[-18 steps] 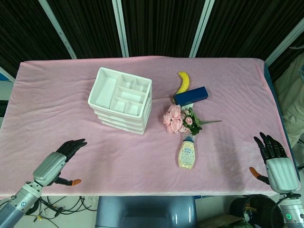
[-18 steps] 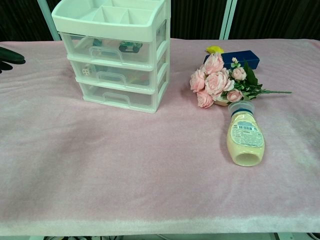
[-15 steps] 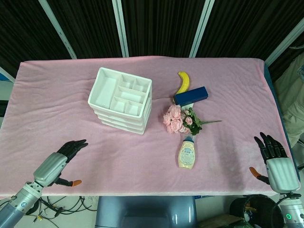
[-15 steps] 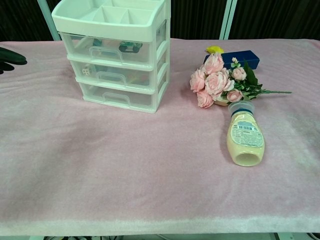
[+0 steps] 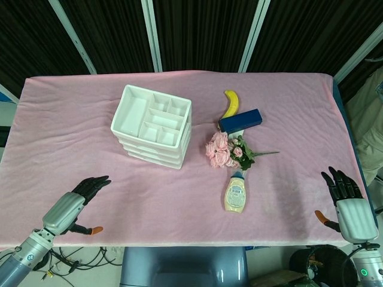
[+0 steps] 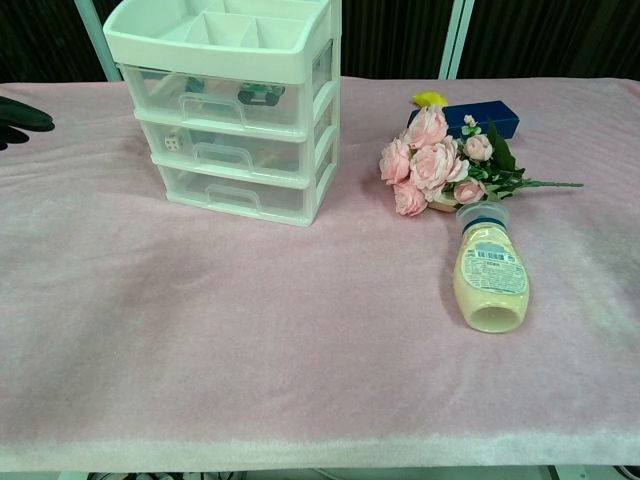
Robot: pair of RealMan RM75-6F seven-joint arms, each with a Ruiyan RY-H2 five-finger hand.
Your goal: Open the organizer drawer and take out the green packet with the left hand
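Observation:
A white three-drawer organizer (image 5: 153, 125) (image 6: 235, 115) stands on the pink cloth, all drawers closed. Through the clear front of the top drawer (image 6: 215, 100) a green packet (image 6: 258, 95) shows dimly. My left hand (image 5: 76, 202) hovers near the table's front left edge, well short of the organizer, fingers spread and empty; only its fingertips (image 6: 18, 115) show at the chest view's left edge. My right hand (image 5: 346, 198) stays at the front right edge, fingers apart, holding nothing.
Right of the organizer lie pink flowers (image 5: 224, 149), a yellowish bottle (image 5: 236, 192) on its side, a blue box (image 5: 240, 120) and a banana (image 5: 230, 103). The pink cloth (image 5: 72, 131) covers the whole table.

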